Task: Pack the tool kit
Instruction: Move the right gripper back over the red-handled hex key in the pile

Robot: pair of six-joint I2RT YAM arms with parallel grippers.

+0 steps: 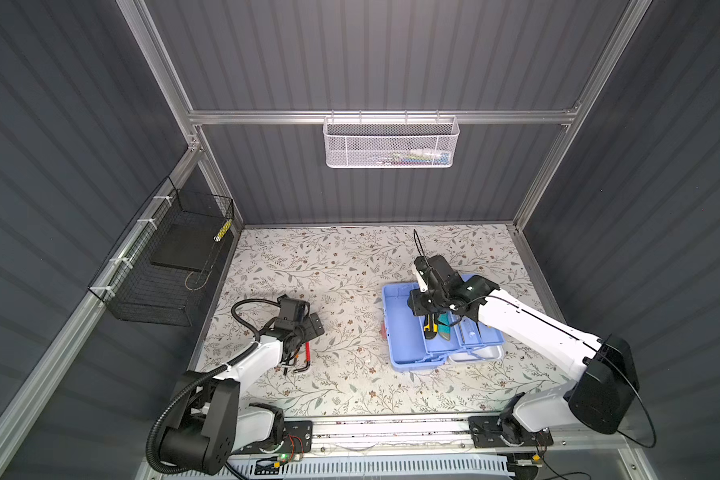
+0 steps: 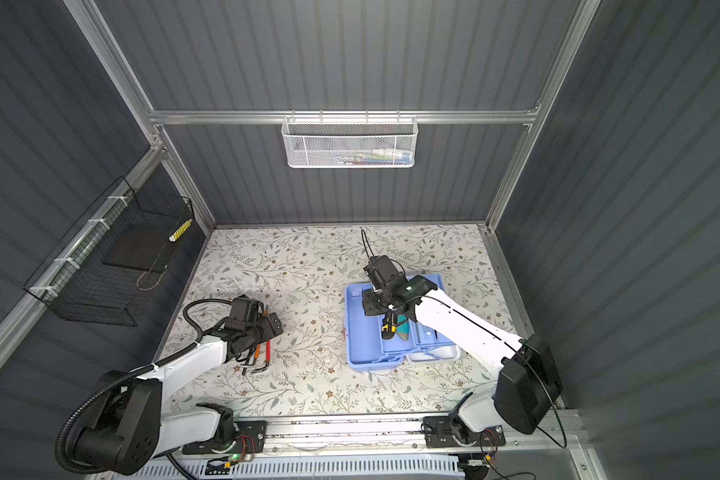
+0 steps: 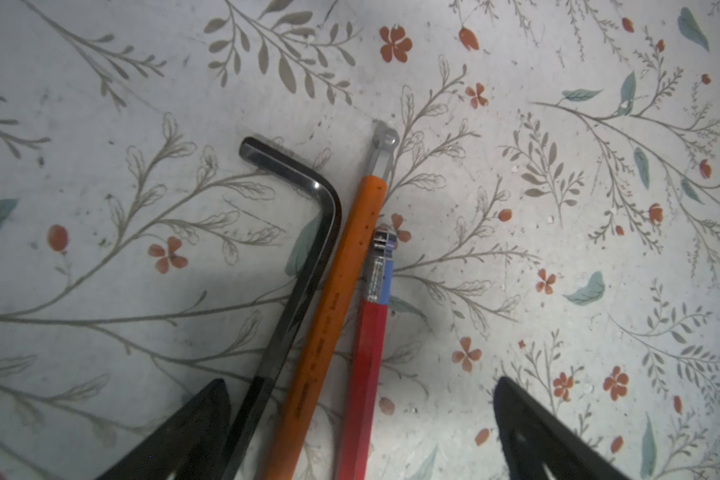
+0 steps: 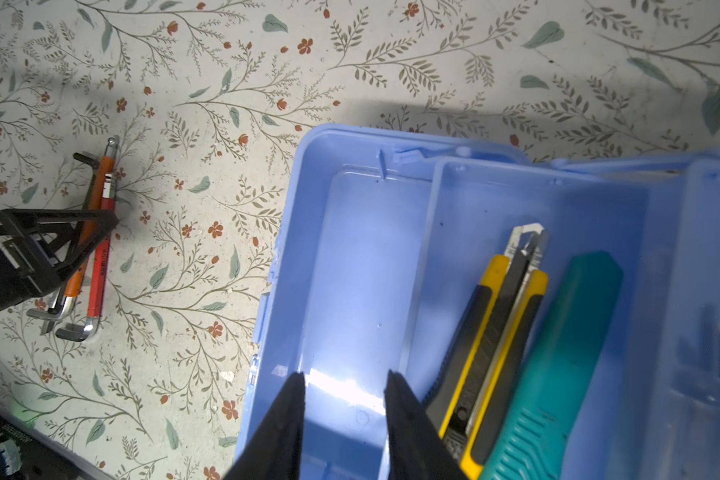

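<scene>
The tool kit (image 1: pixel 404 345) lies open on the right half of the flowered table (image 1: pixel 350 270), and both top views show its light blue trays fanned out toward the right arm. From above, the right gripper (image 1: pixel 417 304) blocks much of the case. The right wrist view shows what is under it. There the right gripper (image 4: pixel 345 376) hangs over the bare bottom compartment of the case (image 4: pixel 350 249), its jaws a little apart with nothing between them. In the next tray a yellow knife (image 4: pixel 491 340) and a teal knife (image 4: pixel 566 345) lie side by side.

In the top views the left gripper (image 1: pixel 308 324) partly hides the hex keys. The left wrist view shows them plainly: a black hex key (image 3: pixel 325 232), an orange hex key (image 3: pixel 350 266) and a red hex key (image 3: pixel 368 345) lie touching on the table, well apart from the case. The left gripper (image 3: pixel 360 382) has its jaws spread wide on either side of them, holding none.
</scene>
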